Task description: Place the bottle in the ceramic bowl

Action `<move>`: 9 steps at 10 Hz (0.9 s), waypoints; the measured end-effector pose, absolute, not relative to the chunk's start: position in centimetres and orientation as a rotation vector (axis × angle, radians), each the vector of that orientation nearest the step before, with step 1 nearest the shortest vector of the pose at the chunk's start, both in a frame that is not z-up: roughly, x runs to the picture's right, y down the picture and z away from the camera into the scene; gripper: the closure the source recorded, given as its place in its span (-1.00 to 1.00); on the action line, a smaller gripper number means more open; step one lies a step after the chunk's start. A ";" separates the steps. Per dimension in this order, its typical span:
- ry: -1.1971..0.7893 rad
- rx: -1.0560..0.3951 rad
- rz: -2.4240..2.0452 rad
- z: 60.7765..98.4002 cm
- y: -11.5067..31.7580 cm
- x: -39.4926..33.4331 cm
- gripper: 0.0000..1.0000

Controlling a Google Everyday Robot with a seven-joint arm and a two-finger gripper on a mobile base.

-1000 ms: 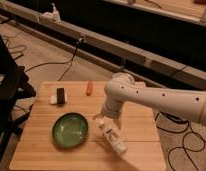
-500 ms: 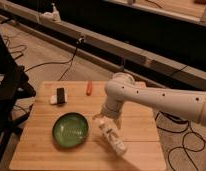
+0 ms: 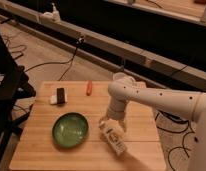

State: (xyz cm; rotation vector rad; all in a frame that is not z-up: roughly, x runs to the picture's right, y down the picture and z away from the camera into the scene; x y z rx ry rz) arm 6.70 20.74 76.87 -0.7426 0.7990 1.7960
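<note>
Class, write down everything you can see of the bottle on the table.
The bottle is pale, looks plastic, and bears a label with dark print. It lies on its side on the wooden table, slanted, with its upper end under the end effector, which hangs directly over it. It is beside the green bowl, outside it and not touching it. Whether it is gripped cannot be told.

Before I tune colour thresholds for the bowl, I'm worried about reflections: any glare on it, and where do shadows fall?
Camera view: dim, warm light, dark surroundings; the green ceramic bowl shows a soft pale sheen inside, no blown-out glare; the hand hangs low over the top end of the white labelled bottle lying on the wooden table, a shadow spreading beyond the bottle's near end.
</note>
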 end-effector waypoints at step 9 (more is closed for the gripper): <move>0.857 -0.905 1.715 80.9 24.9 3.6 0.08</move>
